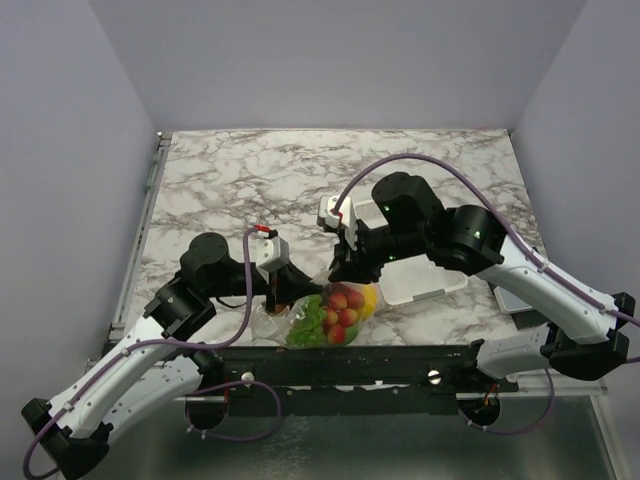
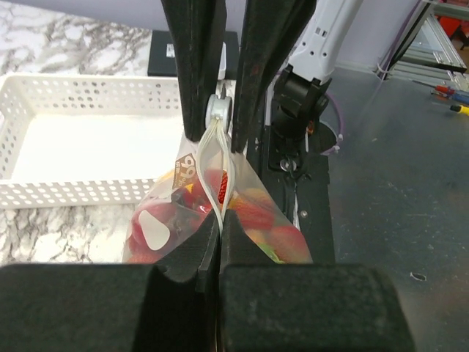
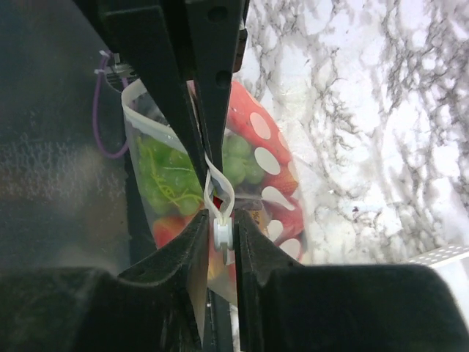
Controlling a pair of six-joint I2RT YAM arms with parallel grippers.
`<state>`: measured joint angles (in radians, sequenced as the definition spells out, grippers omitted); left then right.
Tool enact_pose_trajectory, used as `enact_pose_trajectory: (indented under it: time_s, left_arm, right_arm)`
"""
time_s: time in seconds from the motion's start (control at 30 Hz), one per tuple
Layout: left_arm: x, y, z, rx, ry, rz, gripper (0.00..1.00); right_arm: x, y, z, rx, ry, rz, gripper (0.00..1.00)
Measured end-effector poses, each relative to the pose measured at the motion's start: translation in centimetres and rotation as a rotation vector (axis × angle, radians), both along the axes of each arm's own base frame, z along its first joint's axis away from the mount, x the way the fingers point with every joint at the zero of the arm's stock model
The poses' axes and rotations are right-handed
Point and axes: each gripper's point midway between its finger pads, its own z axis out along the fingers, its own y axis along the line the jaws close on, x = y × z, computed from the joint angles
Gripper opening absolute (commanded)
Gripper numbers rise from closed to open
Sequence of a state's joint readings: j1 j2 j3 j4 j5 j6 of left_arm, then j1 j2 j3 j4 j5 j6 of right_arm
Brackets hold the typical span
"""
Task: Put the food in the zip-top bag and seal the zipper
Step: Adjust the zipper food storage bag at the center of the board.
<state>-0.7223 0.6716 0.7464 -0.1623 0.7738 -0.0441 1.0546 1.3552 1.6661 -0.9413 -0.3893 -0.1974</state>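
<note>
The food point(image 1: 340, 306) is in the bag point(image 2: 168, 227); my left gripper point(image 2: 220, 238) pinches the zipper point(image 2: 218, 136), my right gripper point(image 3: 220, 236) straddles it, grip unclear, and the middle seemingly gapes unsealed.

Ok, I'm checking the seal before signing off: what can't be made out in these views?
Left wrist view: zipper gapes mid-span; the stretch inside the left claw is hidden by its fingers.
Right wrist view: whether the right claw pinches the zipper's end is unclear.
Top view: zipper too small, crowded by both claws.
</note>
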Motion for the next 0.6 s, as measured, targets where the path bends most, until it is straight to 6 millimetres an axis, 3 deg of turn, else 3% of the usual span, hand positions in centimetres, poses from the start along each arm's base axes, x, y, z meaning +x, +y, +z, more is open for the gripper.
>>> enact_pose_trajectory:
  time_s: [0.07,0.2,0.33,0.6]
  left_arm:
    - [0.1,-0.1,-0.5,0.016,0.018,0.0,0.0]
    - [0.0,0.0,-1.1,0.035,0.041,-0.001,0.0]
    - [-0.2,0.0,-0.3,0.028,0.038,-0.005,0.0]
    - [-1.2,0.1,0.9,0.004,0.034,-0.046,0.0]
  right_arm:
    - [0.0,-0.3,0.0,0.018,-0.022,0.002,0.41]
    - [-0.3,-1.1,0.6,0.07,-0.074,0.009,0.5]
    - [-0.6,-1.8,0.8,0.119,-0.124,0.025,0.56]
    - [-1.2,-2.1,-1.1,0.176,-0.166,0.055,0.61]
